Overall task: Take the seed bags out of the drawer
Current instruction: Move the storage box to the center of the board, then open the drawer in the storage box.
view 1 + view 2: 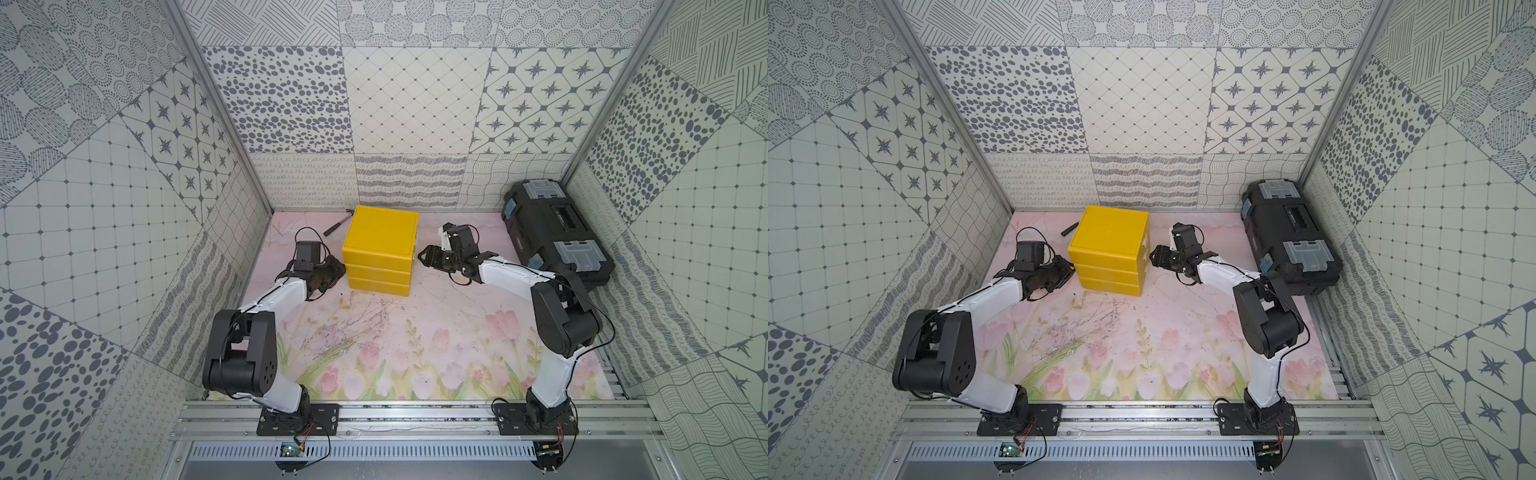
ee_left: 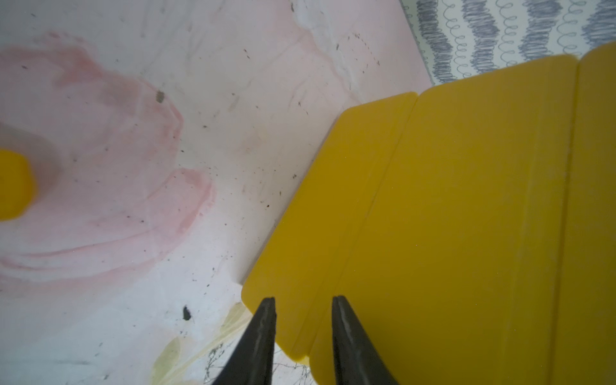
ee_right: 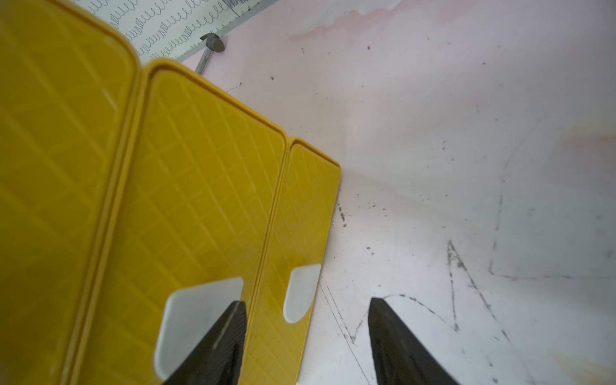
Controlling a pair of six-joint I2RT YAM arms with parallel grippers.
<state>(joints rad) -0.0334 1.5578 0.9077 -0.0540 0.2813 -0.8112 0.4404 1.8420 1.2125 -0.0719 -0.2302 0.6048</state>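
The yellow cabinet stands at the back of the flowered mat, its three drawers all pushed in. Their fronts face my right arm. The seed bags are hidden. My right gripper is open just off those fronts. One of its fingers lies over the middle drawer's white tab, and the bottom drawer's tab shows between the fingers. My left gripper is against the cabinet's opposite, plain side. Its jaws stand narrowly apart with nothing between them.
A hammer lies behind the cabinet by the back wall. A black toolbox with grey latches sits at the back right, just behind my right arm. Patterned walls close in three sides.
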